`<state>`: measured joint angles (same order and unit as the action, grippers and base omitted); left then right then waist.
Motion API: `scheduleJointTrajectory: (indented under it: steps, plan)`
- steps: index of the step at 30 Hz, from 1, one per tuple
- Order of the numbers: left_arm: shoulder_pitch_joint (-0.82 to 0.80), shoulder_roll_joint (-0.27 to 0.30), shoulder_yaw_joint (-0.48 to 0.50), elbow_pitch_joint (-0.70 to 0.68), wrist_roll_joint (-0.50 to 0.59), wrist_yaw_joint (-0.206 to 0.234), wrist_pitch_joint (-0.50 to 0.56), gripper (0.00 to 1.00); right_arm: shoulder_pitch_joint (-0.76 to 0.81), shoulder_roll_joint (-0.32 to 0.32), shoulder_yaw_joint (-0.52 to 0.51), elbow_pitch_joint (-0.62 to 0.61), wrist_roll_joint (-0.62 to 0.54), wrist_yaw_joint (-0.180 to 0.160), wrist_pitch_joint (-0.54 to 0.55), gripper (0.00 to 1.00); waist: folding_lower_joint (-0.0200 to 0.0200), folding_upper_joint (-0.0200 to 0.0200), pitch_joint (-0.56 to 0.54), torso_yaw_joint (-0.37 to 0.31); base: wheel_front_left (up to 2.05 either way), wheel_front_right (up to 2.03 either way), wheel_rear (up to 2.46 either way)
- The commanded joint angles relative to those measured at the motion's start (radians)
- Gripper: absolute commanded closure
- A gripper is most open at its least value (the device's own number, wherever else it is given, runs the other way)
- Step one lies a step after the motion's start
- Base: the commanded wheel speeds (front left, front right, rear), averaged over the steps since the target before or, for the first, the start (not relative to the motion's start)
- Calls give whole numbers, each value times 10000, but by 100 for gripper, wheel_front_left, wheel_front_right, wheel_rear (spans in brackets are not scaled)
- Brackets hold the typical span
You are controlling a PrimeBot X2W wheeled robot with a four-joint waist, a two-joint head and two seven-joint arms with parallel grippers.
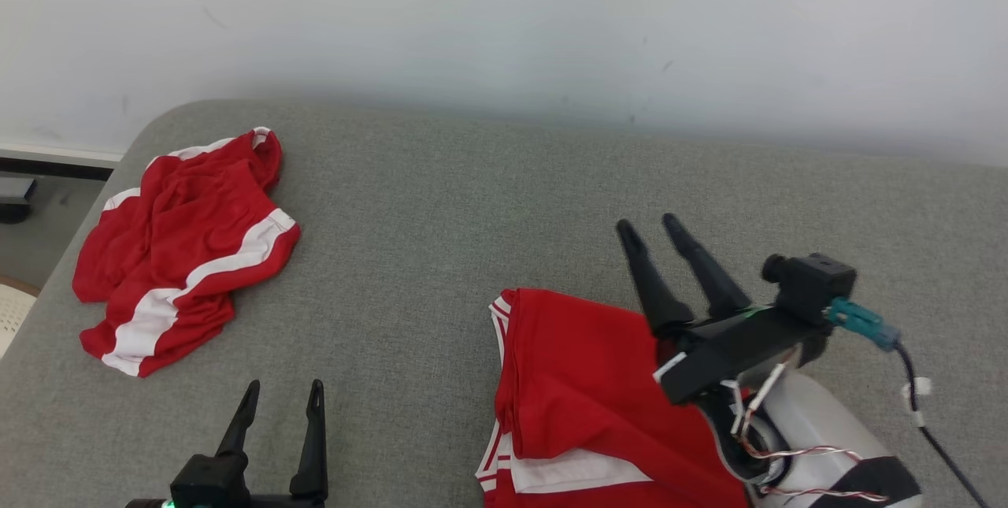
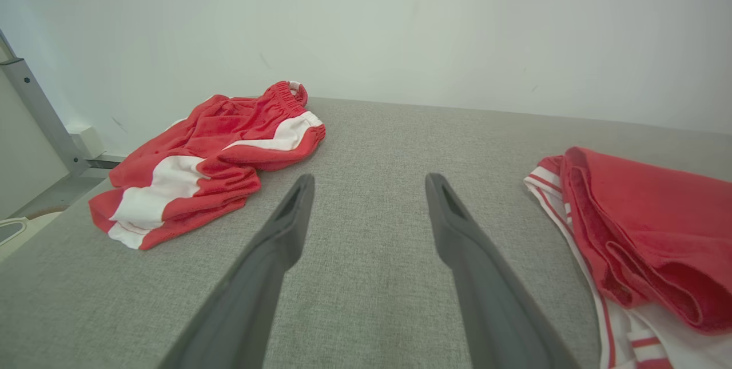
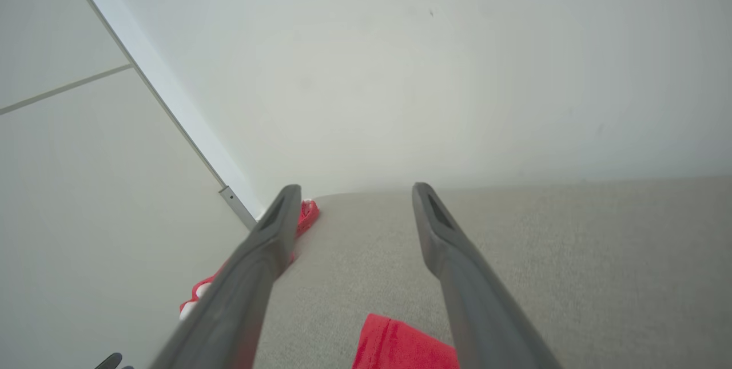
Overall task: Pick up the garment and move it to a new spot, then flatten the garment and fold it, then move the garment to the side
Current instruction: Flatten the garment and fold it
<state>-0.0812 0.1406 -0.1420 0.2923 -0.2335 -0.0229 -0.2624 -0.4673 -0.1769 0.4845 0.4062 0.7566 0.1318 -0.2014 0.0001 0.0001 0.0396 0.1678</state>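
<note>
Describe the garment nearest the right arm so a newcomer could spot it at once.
On the grey fabric surface, look to the near right, by the right tool. There lies a red cloth garment with thin white edge stripes. Unlike the crumpled red shorts with broad white bands at the far left, it is folded flat.

A grey fabric-covered desk [image 1: 441,201] with a rounded upper-left corner carried two things. Crumpled red-and-white shorts [image 1: 185,244] lay at the left of the frame. Well apart, a folded red garment [image 1: 583,382] with white trim lay at lower centre-right.
</note>
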Motion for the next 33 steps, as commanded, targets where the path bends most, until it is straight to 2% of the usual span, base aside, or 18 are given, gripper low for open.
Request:
scheduleJointTrajectory:
  steps: [1,8,15,16,17,18,19,20,24,33]
  plan:
    - [139,-16,68,-17,80,-16,-22,0,239,-260,-230,-141,-236,-15,-103,0,-1,-1,-32,-55,0,0,0]
    - [223,-35,276,-162,148,-79,-22,0,1294,-1169,-2398,-901,-1477,-15,-488,0,-1,-1,-37,-186,0,0,0]
    - [303,-81,464,-271,241,-84,-22,0,2679,-798,-4230,-1677,-2765,-15,-628,0,-1,-1,61,-351,0,0,0]
    - [303,-85,494,-276,252,-92,-22,0,2842,-689,-4352,-1774,-2900,-15,-618,4,-1,-1,79,-378,0,0,0]
    - [306,-95,525,-281,249,-90,-22,0,2981,-553,-4442,-1893,-3043,-15,-623,16,-1,-1,95,-412,0,0,0]
    - [303,-111,536,-285,255,-103,-22,0,3117,-469,-4517,-1968,-3182,-15,-626,44,-1,-1,110,-437,0,0,0]
    - [298,-129,550,-282,261,-109,-22,0,3246,-406,-4591,-2032,-3304,-15,-629,59,-1,-1,120,-452,0,0,0]
    - [289,-143,560,-280,279,-123,-22,0,3338,-337,-4627,-2075,-3402,-15,-632,98,-1,-1,130,-462,0,0,0]
    - [254,-187,605,-272,336,-198,-22,0,3573,-157,-4462,-1868,-3656,-15,-639,100,-1,-1,157,-479,0,0,0]
    - [77,-240,700,-220,451,-263,-22,0,3238,-45,-3272,-210,-3743,-15,-638,100,-1,-1,238,-311,0,0,0]
